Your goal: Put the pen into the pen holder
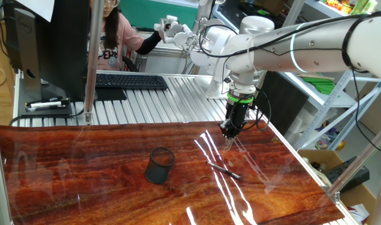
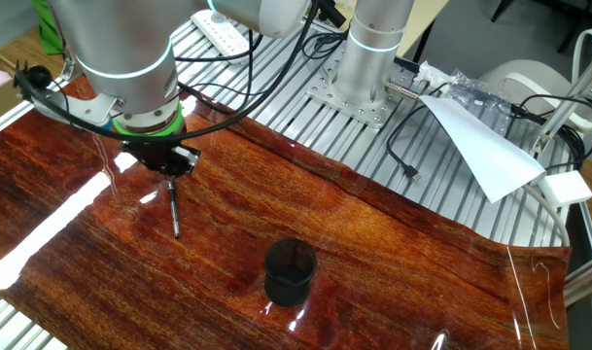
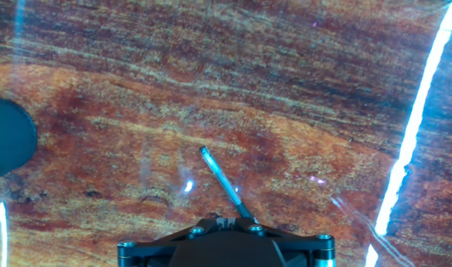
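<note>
Half the pen [image 3: 224, 184] hides under the hand [image 2: 169, 167].

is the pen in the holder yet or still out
Out. The pen lies flat on the table, apart from the pen holder, which looks empty.
</note>
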Robot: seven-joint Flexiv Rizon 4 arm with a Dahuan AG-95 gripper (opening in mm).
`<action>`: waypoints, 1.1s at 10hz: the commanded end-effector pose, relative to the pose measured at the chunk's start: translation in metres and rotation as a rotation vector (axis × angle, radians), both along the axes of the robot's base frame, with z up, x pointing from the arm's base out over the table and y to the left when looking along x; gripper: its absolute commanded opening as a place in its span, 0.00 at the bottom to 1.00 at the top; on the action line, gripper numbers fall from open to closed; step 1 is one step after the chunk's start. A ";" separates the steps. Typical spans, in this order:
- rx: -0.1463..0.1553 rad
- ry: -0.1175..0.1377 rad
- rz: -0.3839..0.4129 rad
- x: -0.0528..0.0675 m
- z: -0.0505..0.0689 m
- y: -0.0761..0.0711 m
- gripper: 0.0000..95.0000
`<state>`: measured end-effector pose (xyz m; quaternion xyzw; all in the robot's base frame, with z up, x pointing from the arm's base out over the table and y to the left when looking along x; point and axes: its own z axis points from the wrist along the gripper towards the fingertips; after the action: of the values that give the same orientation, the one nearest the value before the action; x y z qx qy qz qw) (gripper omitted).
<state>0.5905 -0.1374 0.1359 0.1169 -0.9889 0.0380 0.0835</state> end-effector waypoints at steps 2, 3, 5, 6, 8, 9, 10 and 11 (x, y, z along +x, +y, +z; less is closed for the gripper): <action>0.002 0.006 -0.001 0.002 0.000 0.000 0.00; 0.000 0.004 -0.007 0.002 0.000 0.000 0.00; -0.001 0.006 -0.012 0.002 0.000 0.000 0.00; 0.000 0.008 -0.009 0.002 0.000 0.000 0.00; -0.001 0.007 -0.009 0.002 0.000 0.000 0.00; -0.001 0.007 -0.016 0.002 0.000 0.000 0.00; 0.000 0.005 -0.020 0.002 0.000 0.000 0.00; -0.002 0.004 -0.027 0.002 0.000 0.000 0.00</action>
<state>0.5940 -0.1372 0.1358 0.1013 -0.9904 0.0373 0.0867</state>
